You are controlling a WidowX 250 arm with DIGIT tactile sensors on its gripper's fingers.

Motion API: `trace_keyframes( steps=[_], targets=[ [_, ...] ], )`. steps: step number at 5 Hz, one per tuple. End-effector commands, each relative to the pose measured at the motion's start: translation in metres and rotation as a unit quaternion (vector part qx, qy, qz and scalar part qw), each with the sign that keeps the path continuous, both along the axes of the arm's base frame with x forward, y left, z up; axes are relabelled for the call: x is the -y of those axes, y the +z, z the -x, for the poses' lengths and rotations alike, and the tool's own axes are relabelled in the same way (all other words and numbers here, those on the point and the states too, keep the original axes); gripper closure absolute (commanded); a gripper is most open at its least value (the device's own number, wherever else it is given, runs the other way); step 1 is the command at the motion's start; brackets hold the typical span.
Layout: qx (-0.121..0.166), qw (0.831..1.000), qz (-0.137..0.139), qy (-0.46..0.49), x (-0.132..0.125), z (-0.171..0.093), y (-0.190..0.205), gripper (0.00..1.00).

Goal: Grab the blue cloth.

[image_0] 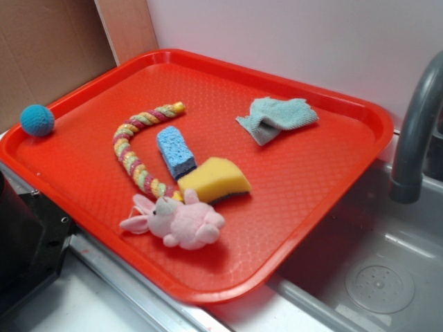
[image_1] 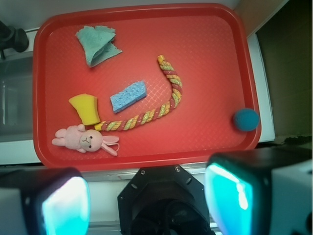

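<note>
The blue cloth [image_0: 277, 117] is a pale teal terry rag, partly folded with a greyish underside showing, lying on the far right part of the red tray [image_0: 325, 173]. In the wrist view the blue cloth [image_1: 98, 44] lies at the tray's upper left. My gripper [image_1: 146, 200] is high above the tray's near edge, open, with nothing between its teal-padded fingers [image_1: 66, 205]. It is far from the cloth. The gripper does not show in the exterior view.
On the tray lie a bright blue sponge [image_0: 176, 151], a yellow sponge [image_0: 216, 179], a pink plush bunny [image_0: 178, 221], a braided rope [image_0: 135, 149] and a blue crocheted ball [image_0: 37, 120]. A grey faucet [image_0: 415, 131] and sink [image_0: 374, 277] stand at the right.
</note>
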State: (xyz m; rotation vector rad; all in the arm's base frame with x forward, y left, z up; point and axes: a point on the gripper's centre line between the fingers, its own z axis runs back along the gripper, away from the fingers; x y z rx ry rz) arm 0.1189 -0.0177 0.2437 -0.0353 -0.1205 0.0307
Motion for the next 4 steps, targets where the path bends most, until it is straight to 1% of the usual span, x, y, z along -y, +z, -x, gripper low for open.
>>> trace_keyframes(
  steps=[1,2,3,4],
  targets=[
    [0.0,1.0,0.0,0.0,0.0,0.0,0.0,0.0],
    [0.014,1.0,-0.006,0.009,0.026,-0.05,-0.037,0.0],
    [0.136,0.989,0.053,-0.02,0.08,-0.104,-0.061,0.0],
    [0.093,0.994,0.048,-0.012,0.082,-0.127,-0.072,0.0]
  ],
)
